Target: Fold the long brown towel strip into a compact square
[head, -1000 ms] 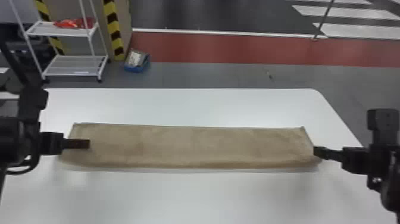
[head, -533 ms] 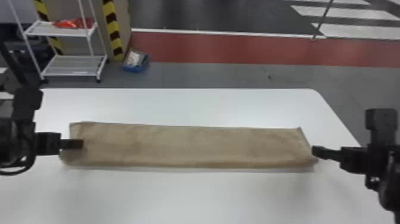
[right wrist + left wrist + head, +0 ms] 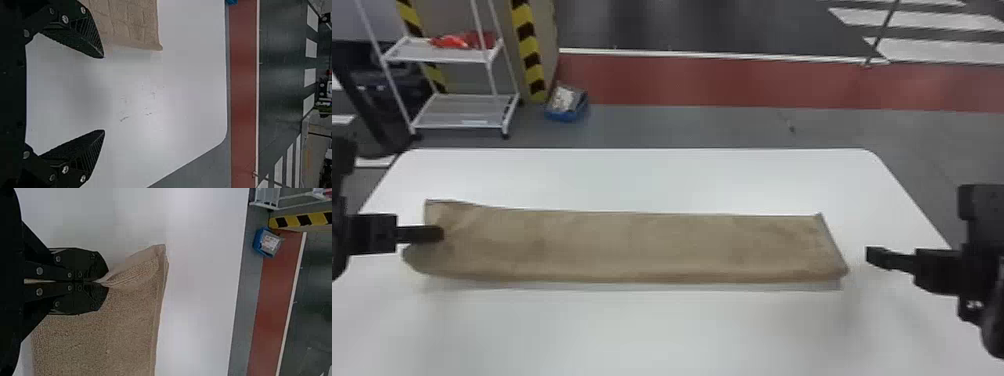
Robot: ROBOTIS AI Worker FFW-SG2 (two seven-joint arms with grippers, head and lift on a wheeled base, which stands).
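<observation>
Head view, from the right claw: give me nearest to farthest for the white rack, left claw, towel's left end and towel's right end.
1. Towel's right end: just left of the right claw.
2. Towel's left end and left claw: far left, too close to call.
3. White rack: left, beyond the table.

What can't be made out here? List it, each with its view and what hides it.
- Pinched bit of the towel strip: left wrist view, covered by the left gripper.
- Most of the towel strip: right wrist view, cut off by the top edge.
- Near edge of the table: head view, cut off by the bottom edge.
- Contents of the blue bin: head view, too small to name.
</observation>
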